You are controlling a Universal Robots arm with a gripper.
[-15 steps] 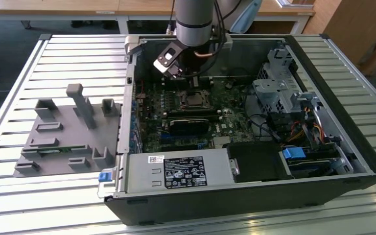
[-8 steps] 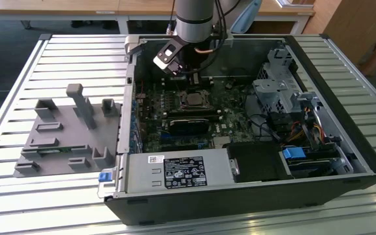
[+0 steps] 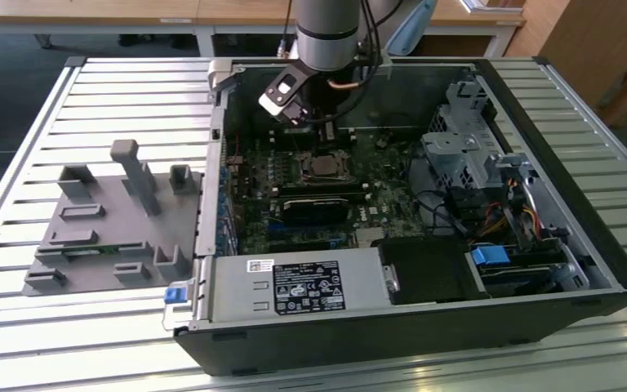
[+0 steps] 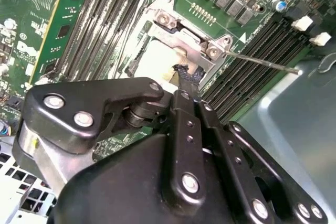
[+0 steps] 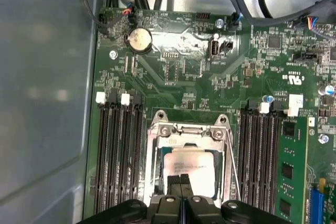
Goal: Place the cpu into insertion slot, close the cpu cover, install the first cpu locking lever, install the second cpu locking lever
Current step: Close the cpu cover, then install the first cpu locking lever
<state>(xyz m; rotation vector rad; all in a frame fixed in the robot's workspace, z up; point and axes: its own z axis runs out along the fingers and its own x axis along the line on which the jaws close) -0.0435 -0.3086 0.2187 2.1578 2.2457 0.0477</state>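
The gripper (image 5: 182, 186) is closed, its two dark fingertips pressed together with nothing visible between them. It hangs just over one edge of the slot (image 5: 159, 174). The cpu (image 5: 191, 162) sits in the slot, pale face up, directly beneath and just beyond the tips. The cover (image 5: 186, 139) looks lowered flat around it.

In the second wrist view a thin lever (image 4: 262, 62) sticks out from a corner of the slot. Its long axis runs away over the memory slots (image 4: 262, 40), and it appears unlatched. Memory slots flank the slot on both sides, and in the exterior view a black card (image 3: 319, 204) lies just beside it. Nothing stands between the tips and the cover.
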